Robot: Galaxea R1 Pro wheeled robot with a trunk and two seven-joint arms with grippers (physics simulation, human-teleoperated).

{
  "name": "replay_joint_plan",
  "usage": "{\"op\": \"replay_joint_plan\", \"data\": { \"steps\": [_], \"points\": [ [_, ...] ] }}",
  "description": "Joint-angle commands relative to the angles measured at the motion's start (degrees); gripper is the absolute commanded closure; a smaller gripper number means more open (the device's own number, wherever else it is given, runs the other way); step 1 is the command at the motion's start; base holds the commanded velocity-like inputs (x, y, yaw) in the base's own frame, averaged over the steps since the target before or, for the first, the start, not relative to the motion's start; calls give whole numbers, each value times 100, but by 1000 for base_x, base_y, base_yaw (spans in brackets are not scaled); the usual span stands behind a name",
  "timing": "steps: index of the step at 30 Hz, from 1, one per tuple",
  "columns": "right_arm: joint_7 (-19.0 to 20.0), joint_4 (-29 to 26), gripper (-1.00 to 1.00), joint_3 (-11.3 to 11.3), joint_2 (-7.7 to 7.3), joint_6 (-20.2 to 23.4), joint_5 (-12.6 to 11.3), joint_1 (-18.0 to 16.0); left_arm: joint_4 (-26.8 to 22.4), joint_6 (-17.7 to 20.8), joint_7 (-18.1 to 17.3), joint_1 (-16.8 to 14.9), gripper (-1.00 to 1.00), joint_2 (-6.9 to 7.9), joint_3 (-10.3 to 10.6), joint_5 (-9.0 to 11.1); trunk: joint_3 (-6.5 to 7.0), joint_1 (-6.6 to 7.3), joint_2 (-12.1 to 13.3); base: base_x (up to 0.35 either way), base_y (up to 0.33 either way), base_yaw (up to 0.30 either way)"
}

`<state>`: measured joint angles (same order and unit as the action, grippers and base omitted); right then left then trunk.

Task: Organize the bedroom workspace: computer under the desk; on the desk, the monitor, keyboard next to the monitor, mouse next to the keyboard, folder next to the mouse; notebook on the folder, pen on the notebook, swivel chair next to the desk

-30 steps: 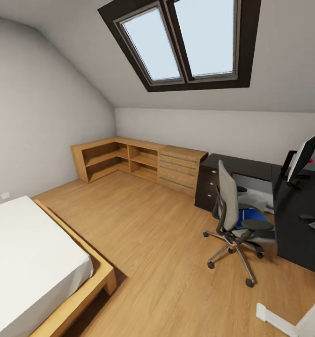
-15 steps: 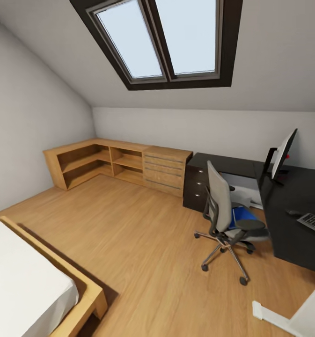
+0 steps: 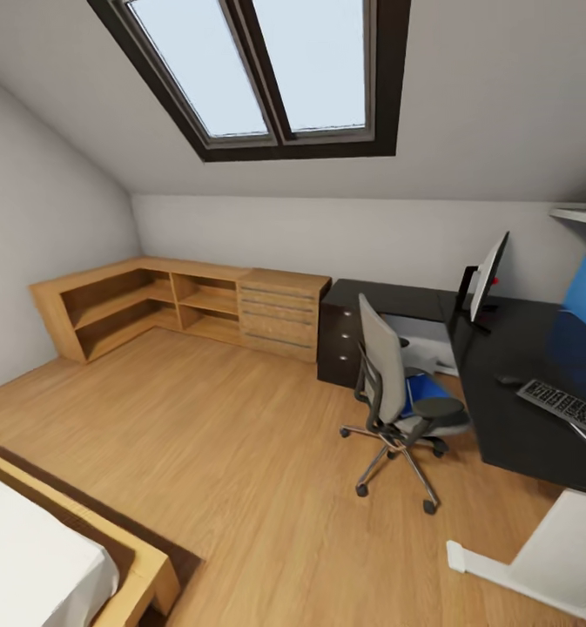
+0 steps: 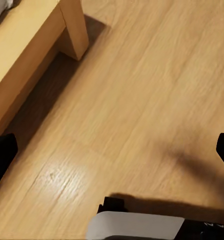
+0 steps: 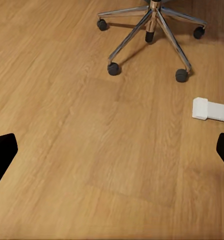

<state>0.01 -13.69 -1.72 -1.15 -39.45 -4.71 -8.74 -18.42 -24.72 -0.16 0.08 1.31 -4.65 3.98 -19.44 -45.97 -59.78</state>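
The grey swivel chair (image 3: 388,383) stands on the floor in front of the black desk (image 3: 510,418), a little apart from it. A blue folder (image 3: 423,387) lies on its seat. On the desk stand the monitor (image 3: 488,279), the small dark mouse (image 3: 507,380) and the keyboard (image 3: 564,407). A pale grey shape (image 3: 427,344) under the desk may be the computer. Notebook and pen are out of view. My left gripper (image 4: 112,155) is open above bare floor near the bed frame (image 4: 37,45). My right gripper (image 5: 112,152) is open above the floor, short of the chair's star base (image 5: 152,25).
A wooden shelf unit (image 3: 136,300) and drawer chest (image 3: 279,313) line the far wall, with black drawers (image 3: 336,344) beside them. The bed (image 3: 49,566) fills the near left corner. The desk's white leg (image 3: 545,553) stands near right, and its foot (image 5: 212,110) lies on the floor. Wide wooden floor lies between.
The camera has turned to the right, so the room slid left in the picture. More of the desk, the keyboard and the blue back panel came into view. No object has moved.
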Motion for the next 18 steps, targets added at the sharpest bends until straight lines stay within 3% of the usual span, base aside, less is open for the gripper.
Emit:
{"op": "replay_joint_plan", "data": {
  "steps": [1, 8, 18],
  "points": [
    [14, 5, -100, 5, 0, -19, -39, -5, -4, -11, -2, 1, -100, 1, 10, 41, -9, -2, -4, 201, 178, -261],
    [9, 12, -100, 5, 0, -19, -45, -5, -4, -7, -2, 1, -100, 1, 16, 34, -25, -2, -4, 239, 164, -269],
    [8, 24, -100, 5, 0, -19, -47, -5, -4, -12, -2, 1, -100, 1, 8, 32, -34, -2, -4, 33, 19, -272]
  ]
}}
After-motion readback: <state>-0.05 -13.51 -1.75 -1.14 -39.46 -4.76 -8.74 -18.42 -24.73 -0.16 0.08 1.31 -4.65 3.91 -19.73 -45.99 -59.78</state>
